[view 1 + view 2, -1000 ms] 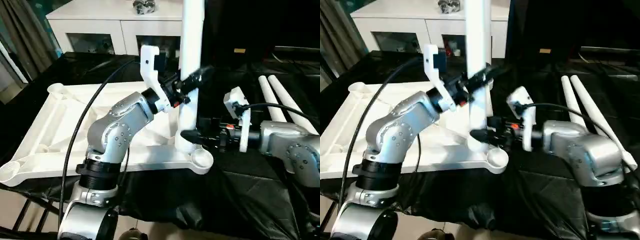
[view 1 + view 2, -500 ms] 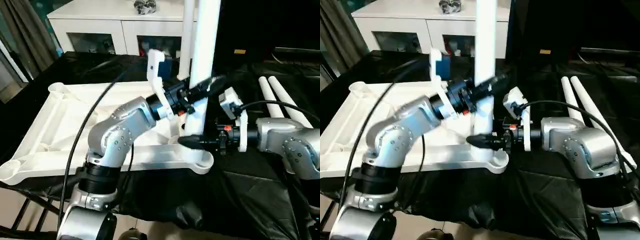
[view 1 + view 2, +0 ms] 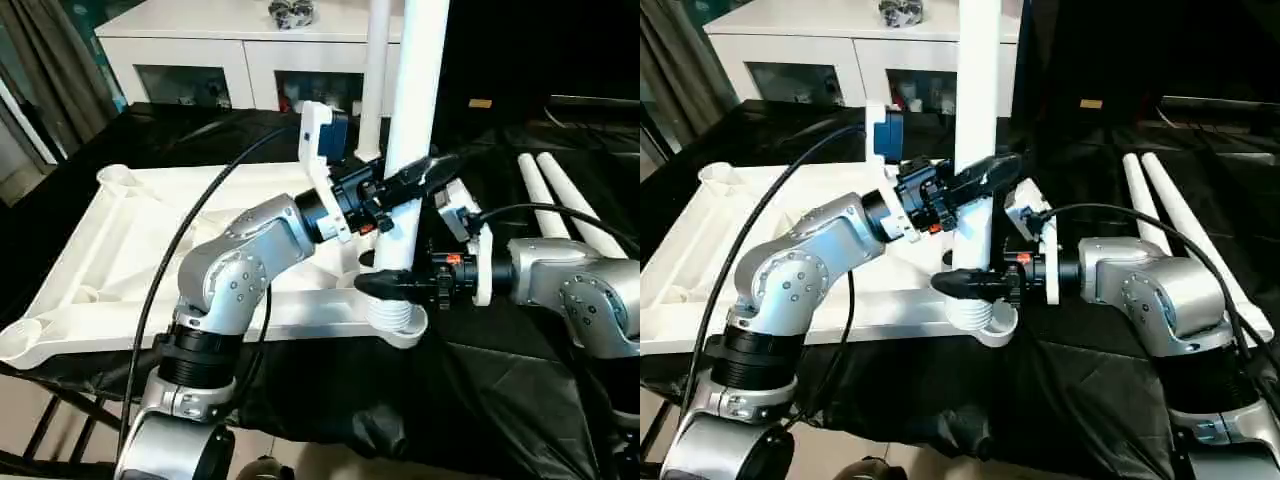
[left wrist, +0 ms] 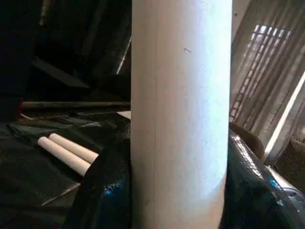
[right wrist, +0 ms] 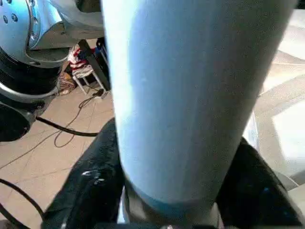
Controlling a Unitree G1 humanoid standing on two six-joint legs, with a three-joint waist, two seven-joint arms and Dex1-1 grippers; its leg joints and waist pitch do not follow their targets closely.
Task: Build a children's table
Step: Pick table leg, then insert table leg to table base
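The white tabletop (image 3: 130,250) lies underside up on black cloth. I hold one white leg (image 3: 415,90) upright with both grippers. Its ribbed lower end (image 3: 392,312) sits at the near right corner socket (image 3: 408,330). My left gripper (image 3: 408,180) is shut on the leg's middle, and in the left wrist view the leg (image 4: 178,114) stands between dark fingers. My right gripper (image 3: 385,284) is shut on the leg low down, just above the ribbed end; the right wrist view has the leg (image 5: 190,95) close up. I cannot tell how deep the end sits in the socket.
A second leg (image 3: 377,60) stands upright behind the held one, its foot hidden. Two spare legs (image 3: 560,195) lie side by side on the black cloth at the right. A white cabinet with glass doors (image 3: 220,40) stands behind the tabletop. A black cable loops over my left arm.
The upright leg has shifted a little to the right at the near right corner socket, where its ribbed end now shows.
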